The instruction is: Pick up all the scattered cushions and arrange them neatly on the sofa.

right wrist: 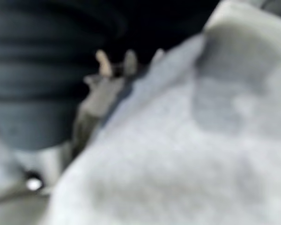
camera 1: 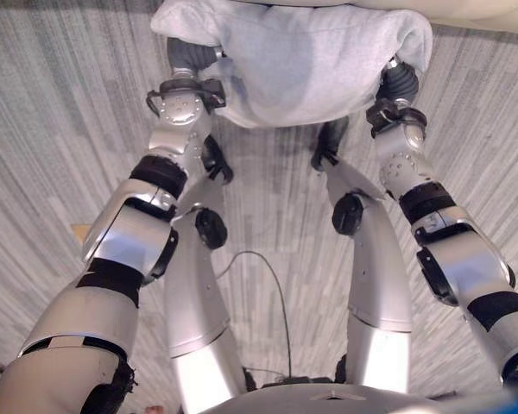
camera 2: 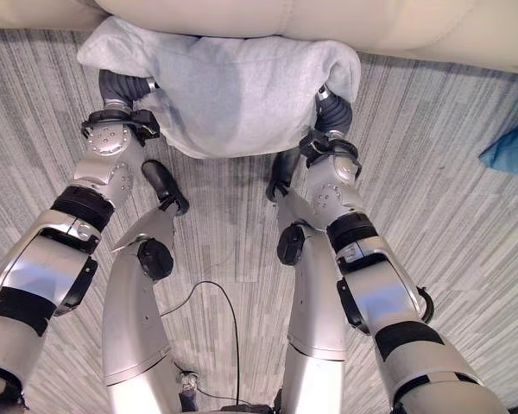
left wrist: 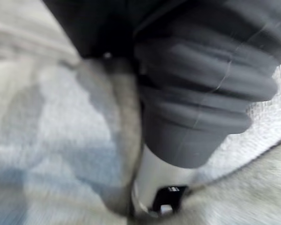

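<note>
A grey cushion (camera 2: 233, 90) is held up between both arms, just in front of the cream sofa (camera 2: 328, 21) at the far edge, above the striped carpet (camera 2: 466, 250). The left hand (left wrist: 210, 89) is buried in its left side and the right hand (right wrist: 103, 84) in its right side; whether the fingers are curled or spread cannot be told. For a neat placement, the cushion is best kept level, raised clear of the seat's front edge and carried further back before being released. A blue cushion (camera 2: 511, 148) is seen on the floor at the right.
</note>
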You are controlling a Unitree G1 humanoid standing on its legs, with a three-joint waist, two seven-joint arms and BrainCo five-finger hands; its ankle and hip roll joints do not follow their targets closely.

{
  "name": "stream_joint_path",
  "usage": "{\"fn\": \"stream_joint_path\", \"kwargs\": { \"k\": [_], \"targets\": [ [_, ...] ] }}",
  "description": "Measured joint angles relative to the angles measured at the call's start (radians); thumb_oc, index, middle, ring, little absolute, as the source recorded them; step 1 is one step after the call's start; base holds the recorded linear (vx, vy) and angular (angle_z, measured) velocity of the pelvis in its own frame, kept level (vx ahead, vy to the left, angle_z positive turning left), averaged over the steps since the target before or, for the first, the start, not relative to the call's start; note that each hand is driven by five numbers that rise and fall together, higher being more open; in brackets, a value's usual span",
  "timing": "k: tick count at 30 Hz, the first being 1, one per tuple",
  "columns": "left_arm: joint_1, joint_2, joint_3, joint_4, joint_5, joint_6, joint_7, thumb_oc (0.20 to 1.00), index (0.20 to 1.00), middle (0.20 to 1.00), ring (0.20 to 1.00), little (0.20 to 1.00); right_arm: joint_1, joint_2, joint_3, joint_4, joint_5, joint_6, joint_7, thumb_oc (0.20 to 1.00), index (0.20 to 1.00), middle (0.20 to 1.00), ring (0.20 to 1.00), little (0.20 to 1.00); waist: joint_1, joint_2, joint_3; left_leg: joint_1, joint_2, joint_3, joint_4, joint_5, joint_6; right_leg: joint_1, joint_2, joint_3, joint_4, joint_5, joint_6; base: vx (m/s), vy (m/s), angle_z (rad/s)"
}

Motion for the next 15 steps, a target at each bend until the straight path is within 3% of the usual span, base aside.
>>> {"fn": "stream_joint_path", "kwargs": {
  "k": [7,9,11,12,13,14,15],
  "targets": [
    [0.011,-0.019,0.052,-0.016,-0.047,-0.002,0.002,0.200,0.200,0.200,0.200,0.200,0.007,-0.008,-0.005,-0.047,-0.016,0.004,-0.012,0.200,0.200,0.200,0.200,0.200,-0.003,0.016,0.027,0.051,-0.011,0.007,-0.072,0.047,-0.003,0.041,-0.001,-0.013,-0.035,0.018,-0.014,-0.04,0.023,0.05],
    [0.058,-0.040,0.093,-0.049,-0.071,0.000,0.007,0.200,0.200,0.200,0.200,0.200,0.026,-0.005,-0.003,-0.064,-0.068,0.021,-0.038,0.200,0.200,0.200,0.200,0.200,-0.012,0.017,0.097,0.194,-0.021,0.015,-0.150,0.076,-0.011,0.175,0.003,-0.024,-0.092,0.034,-0.015,-0.07,0.057,0.07],
    [0.151,-0.046,0.123,-0.107,-0.073,-0.003,0.009,0.200,0.200,0.200,0.200,0.200,0.085,-0.014,0.006,-0.102,-0.125,0.036,-0.045,0.200,0.200,0.200,0.200,0.200,-0.022,0.021,0.068,0.274,-0.035,0.014,-0.227,0.106,-0.015,0.257,0.011,-0.038,-0.161,0.059,-0.007,-0.07,0.084,0.05],
    [0.172,-0.053,0.128,-0.131,-0.078,0.003,0.009,0.200,0.200,0.200,0.200,0.200,0.100,-0.024,0.002,-0.115,-0.143,0.055,-0.048,0.200,0.200,0.200,0.200,0.200,-0.024,0.020,0.109,0.359,-0.043,0.016,-0.268,0.120,-0.018,0.344,0.012,-0.046,-0.200,0.072,-0.005,-0.04,0.085,0.08],
    [0.334,-0.091,0.136,-0.205,-0.079,-0.004,0.009,0.200,0.200,0.200,0.200,0.200,0.229,0.004,0.011,-0.148,-0.171,0.061,-0.049,0.200,0.200,0.200,0.200,0.200,-0.033,0.025,0.035,0.445,-0.063,0.013,-0.328,0.120,-0.023,0.433,0.017,-0.048,-0.259,0.068,0.028,-0.01,0.081,0.06],
    [0.409,-0.108,0.138,-0.245,-0.079,-0.017,0.009,0.200,0.200,0.200,0.200,0.200,0.294,0.008,0.012,-0.185,-0.184,0.061,-0.050,0.200,0.200,0.200,0.200,0.200,-0.030,0.021,-0.037,0.437,-0.067,0.016,-0.328,0.117,-0.023,0.423,0.018,-0.041,-0.262,0.071,0.031,0.00,0.077,0.09],
    [0.484,-0.119,0.153,-0.330,-0.079,-0.018,0.004,0.200,0.200,0.200,0.200,0.200,0.356,-0.012,0.007,-0.281,-0.207,0.062,-0.051,0.200,0.200,0.200,0.200,0.200,-0.029,0.019,-0.038,0.474,-0.069,0.011,-0.320,0.116,-0.021,0.466,0.010,-0.043,-0.252,0.076,0.030,0.00,0.050,0.10]
  ]
}}
